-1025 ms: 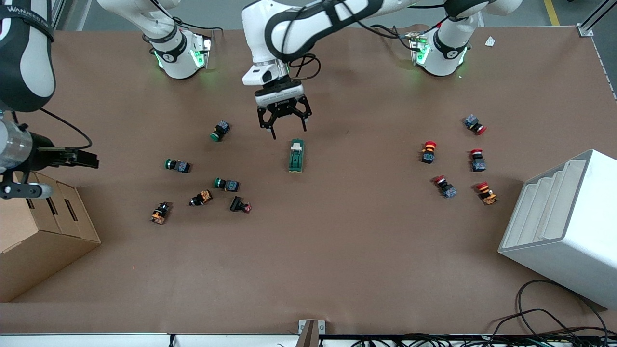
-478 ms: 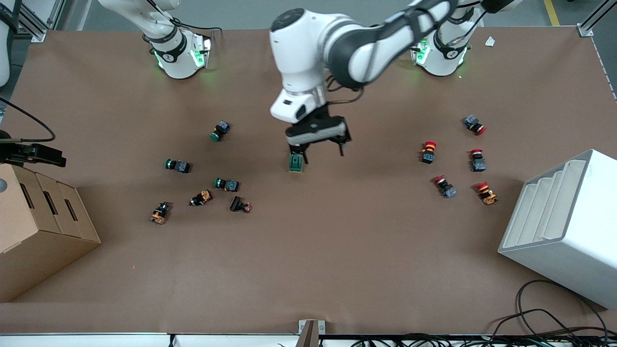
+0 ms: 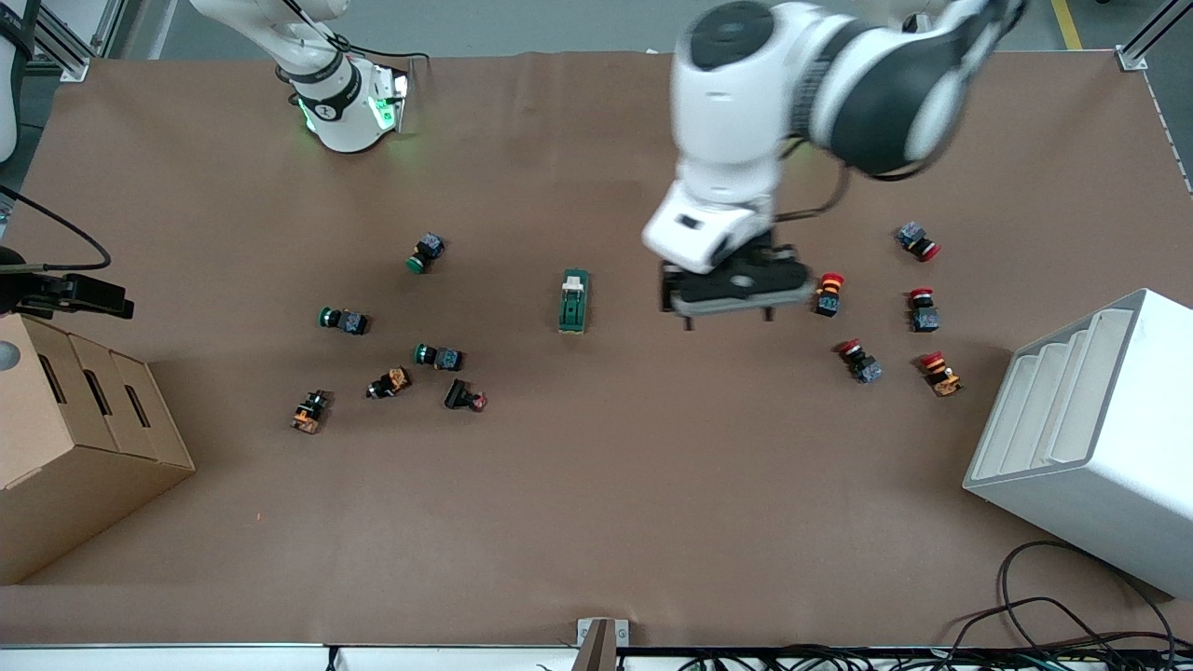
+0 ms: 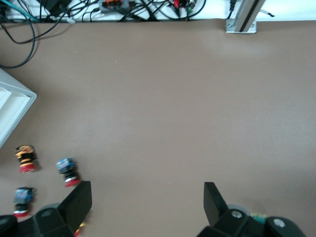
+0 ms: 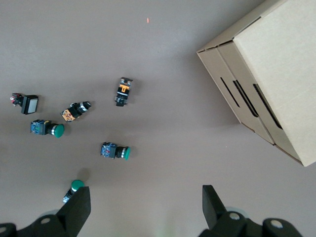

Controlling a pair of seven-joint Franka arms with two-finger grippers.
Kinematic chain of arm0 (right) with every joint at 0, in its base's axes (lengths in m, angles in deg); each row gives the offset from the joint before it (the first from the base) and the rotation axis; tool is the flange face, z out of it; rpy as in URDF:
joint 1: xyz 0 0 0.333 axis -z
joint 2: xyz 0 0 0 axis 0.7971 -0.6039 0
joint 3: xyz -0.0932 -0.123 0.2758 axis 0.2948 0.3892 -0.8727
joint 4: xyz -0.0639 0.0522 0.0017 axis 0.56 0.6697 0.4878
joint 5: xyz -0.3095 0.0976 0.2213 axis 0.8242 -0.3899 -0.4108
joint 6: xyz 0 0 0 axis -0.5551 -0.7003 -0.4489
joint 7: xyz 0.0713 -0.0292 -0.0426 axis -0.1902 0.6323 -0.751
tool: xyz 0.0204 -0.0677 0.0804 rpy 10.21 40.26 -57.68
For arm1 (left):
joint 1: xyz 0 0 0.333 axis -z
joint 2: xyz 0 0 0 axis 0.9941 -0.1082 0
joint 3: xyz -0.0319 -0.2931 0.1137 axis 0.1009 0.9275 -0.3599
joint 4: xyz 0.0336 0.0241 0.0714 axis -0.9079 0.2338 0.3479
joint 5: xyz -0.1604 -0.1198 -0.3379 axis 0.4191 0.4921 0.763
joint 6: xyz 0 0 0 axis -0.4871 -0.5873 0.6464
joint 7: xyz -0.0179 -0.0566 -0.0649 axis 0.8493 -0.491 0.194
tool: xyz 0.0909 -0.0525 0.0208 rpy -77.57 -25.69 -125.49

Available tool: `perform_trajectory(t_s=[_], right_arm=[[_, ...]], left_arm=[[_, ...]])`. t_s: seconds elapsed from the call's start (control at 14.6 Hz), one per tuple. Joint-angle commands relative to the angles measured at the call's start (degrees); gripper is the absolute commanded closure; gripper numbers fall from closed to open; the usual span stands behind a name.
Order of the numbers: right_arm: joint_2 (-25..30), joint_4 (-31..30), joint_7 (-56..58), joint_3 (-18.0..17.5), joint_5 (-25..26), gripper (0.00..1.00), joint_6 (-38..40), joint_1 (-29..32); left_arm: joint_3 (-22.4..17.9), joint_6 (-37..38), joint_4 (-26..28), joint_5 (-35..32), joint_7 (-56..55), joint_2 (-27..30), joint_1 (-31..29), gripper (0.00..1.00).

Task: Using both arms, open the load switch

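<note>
Cardboard box (image 3: 84,438) beside released right end effector (image 5: 143,207); left end effector (image 3: 727,321) released, over bare table (image 3: 596,503)

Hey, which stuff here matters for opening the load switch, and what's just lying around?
Job:
load switch
left gripper, open, over bare table
right gripper, open, by the cardboard box

Lying about:
green push buttons
red push buttons
white bin

It was a robotics lab bench: a wide table covered in brown paper (image 3: 596,522), with two white jointed robot arms (image 3: 792,112) bolted along one edge on green-lit bases (image 3: 349,107). Loose black cables (image 3: 1072,624) trailed at the near edge, and aluminium frame posts (image 3: 1142,42) stood at the corners.
</note>
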State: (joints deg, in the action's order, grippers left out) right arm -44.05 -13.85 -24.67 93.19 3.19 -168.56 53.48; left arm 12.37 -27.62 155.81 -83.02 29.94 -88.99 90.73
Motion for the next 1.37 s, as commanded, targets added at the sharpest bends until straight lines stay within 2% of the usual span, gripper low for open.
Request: perform_trajectory(t_s=[0.0, 0.14, 0.27, 0.48, 0.68, 0.89, 1.02, 1.3], right_arm=[[0.75, 0.39, 0.51, -0.85, -1.04, 0.00, 0.85, 0.34], [2.85, 0.31, 0.34, -0.94, -1.30, 0.00, 3.21, 0.43], [4.62, -0.83, 0.16, -0.67, -1.74, 0.00, 3.75, 0.60], [9.62, -6.18, -3.16, -0.59, -1.30, 0.00, 2.88, -0.80], [11.21, -7.17, -3.53, -0.67, -0.86, 0.00, 2.96, -1.60], [14.10, -9.09, -3.53, -0.59, -0.86, 0.00, 3.66, -1.68], [17.44, -12.42, -3.53, -0.59, -0.34, 0.00, 3.14, -1.68], [20.96, -14.89, -3.44, -0.59, 0.02, 0.00, 3.40, -1.68]], left_arm=[[-9.28, 0.19, 3.06, 9.52, 13.72, 8.47, 0.27, 0.00], [-15.25, 0.63, 5.78, 14.96, 21.74, 13.22, 0.18, 0.00], [-19.92, 4.22, 6.32, 19.98, 30.00, 15.77, 0.26, 0.00], [-21.61, 9.93, 6.32, 20.62, 33.46, 18.41, -0.52, 0.00], [-26.34, 13.63, 7.19, 22.19, 37.58, 20.78, 0.00, 0.00], [-30.56, 13.64, 10.70, 24.92, 43.28, 23.86, -0.26, 0.00], [-31.45, 13.81, 11.33, 25.01, 44.71, 24.83, -0.44, 0.00], [-32.16, 13.82, 17.30, 25.19, 45.16, 29.31, -0.53, 0.00]])
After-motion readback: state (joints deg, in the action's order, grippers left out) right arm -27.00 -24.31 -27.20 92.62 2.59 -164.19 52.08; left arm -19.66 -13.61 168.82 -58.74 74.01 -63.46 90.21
